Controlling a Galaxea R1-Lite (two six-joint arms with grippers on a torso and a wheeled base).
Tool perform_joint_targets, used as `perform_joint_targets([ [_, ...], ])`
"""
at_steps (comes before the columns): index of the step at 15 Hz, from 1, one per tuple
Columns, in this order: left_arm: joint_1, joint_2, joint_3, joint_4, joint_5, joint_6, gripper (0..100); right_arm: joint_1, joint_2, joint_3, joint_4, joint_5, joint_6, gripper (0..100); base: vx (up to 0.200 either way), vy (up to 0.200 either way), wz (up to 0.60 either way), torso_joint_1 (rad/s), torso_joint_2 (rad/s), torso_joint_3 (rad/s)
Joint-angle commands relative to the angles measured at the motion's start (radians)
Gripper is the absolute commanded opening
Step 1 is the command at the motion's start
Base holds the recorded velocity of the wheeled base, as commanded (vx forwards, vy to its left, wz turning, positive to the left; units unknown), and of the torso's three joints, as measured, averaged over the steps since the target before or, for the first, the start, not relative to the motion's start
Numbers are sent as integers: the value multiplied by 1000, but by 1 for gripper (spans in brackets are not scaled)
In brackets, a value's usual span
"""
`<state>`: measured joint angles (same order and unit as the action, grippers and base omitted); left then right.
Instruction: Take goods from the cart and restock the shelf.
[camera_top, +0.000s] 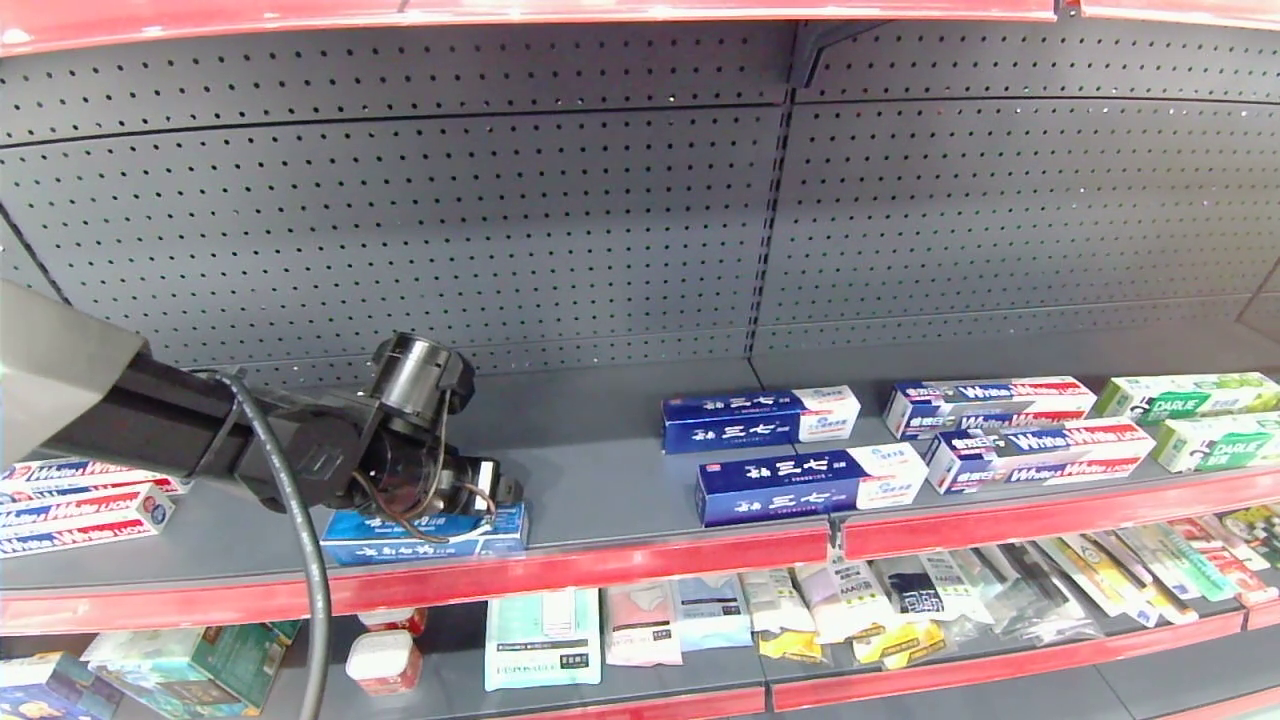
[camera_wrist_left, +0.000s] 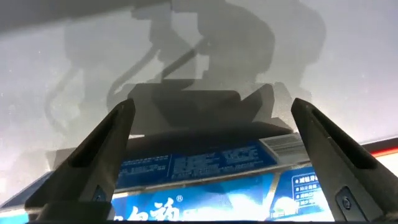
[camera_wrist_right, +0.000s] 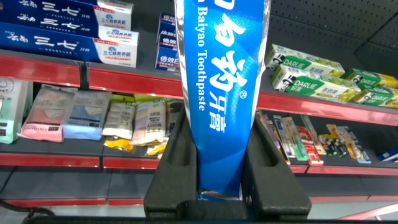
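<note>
The left gripper (camera_wrist_left: 212, 109) hangs over the front of the grey shelf (camera_top: 600, 470) in the lower left of the head view, with its jaws spread wide. One finger (camera_wrist_left: 93, 162) stands at each side of a light-blue toothpaste box (camera_top: 425, 537). The box lies flat on the shelf board just behind the red front rail (camera_top: 560, 570), its long side along the rail. In the left wrist view it fills the lower middle of the frame between the two fingers, and whether they touch it cannot be told.

The right gripper (camera_wrist_right: 221, 118) is clamped on a blue toothpaste box (camera_wrist_right: 217, 62). This box stands upright out of the jaws, up the middle of the right wrist frame.

The same shelf board holds more stock:
- At the centre of the head view, two dark-blue boxes (camera_top: 760, 418) lie one behind the other.
- To their right lie two white, blue and red boxes (camera_top: 1040, 455).
- At the right edge there are two green boxes (camera_top: 1190, 395).
- At the far left edge, white and red boxes (camera_top: 80, 505) lie stacked.

The lower shelf (camera_top: 900, 690) along the bottom of the head view holds:
- A teal packet (camera_top: 545, 640), with pink and pale blue flat packs (camera_top: 640, 620) beside it.
- A row of small bagged goods (camera_top: 900, 590) running to the right.
- A small red and white jar (camera_top: 385, 660) and green cartons (camera_top: 190, 665) at the lower left.
</note>
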<state>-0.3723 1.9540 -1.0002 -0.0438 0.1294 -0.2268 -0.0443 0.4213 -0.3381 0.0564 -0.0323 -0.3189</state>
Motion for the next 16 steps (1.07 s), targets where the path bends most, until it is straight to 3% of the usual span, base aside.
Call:
perform_joint_targets([
  [1,1,0,0,1,3,0,100,0,1,2,0,0,0,0,0,0,0,0,0,0],
  [13,13,14,-6,7,10,-9,100,0,-15,21,2,0,0,0,0,0,0,0,0,0],
  [16,15,29,-61,21,15,-22,100,0,-27,27,3,0,0,0,0,0,0,0,0,0],
])
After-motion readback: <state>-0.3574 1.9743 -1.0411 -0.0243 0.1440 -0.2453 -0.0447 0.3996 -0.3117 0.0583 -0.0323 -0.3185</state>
